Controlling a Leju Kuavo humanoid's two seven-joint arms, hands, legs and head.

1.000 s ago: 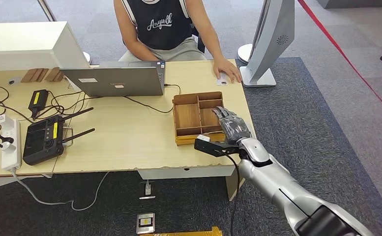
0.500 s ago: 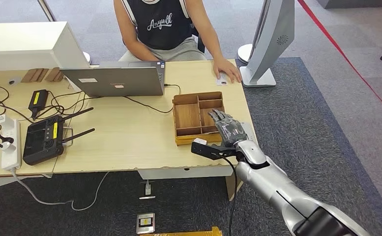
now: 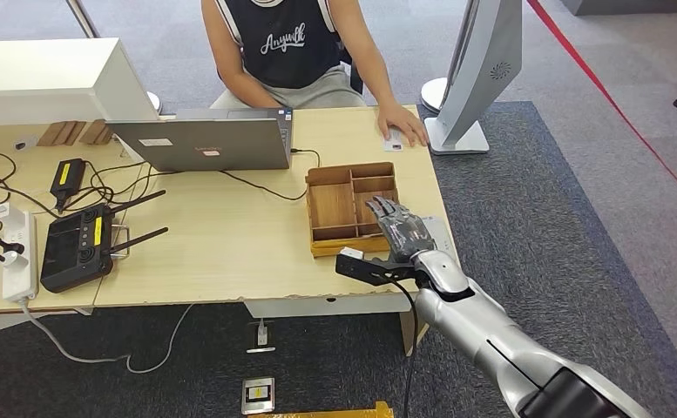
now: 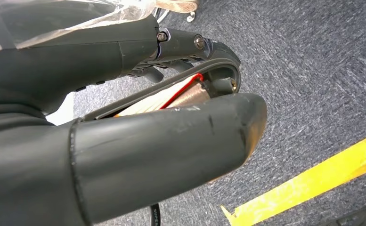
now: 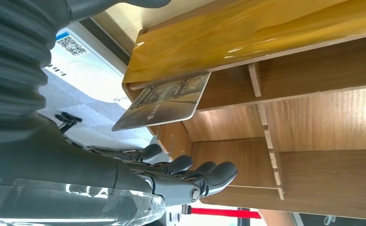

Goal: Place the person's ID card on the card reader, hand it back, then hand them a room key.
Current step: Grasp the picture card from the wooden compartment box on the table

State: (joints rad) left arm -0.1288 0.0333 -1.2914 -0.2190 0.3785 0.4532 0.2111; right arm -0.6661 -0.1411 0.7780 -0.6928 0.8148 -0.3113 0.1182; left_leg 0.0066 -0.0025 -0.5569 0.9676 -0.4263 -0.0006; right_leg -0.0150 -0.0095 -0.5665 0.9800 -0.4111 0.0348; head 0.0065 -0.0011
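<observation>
One card [image 5: 164, 101] leans tilted in a compartment of the wooden tray [image 3: 333, 209], presumably for easy pinching, so my right hand [image 3: 402, 228] hovers beside it, fingers [image 5: 214, 175] apart, empty.

Wooden tray [image 3: 333, 209] sits on desk [image 3: 230, 244], right of laptop [image 3: 202, 139] and remote controller.

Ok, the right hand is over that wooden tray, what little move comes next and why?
Probably lower the right hand toward the card leaning in the wooden tray and pinch it: its fingers are spread, holding nothing, and the card's edge sticks out near them.
</observation>
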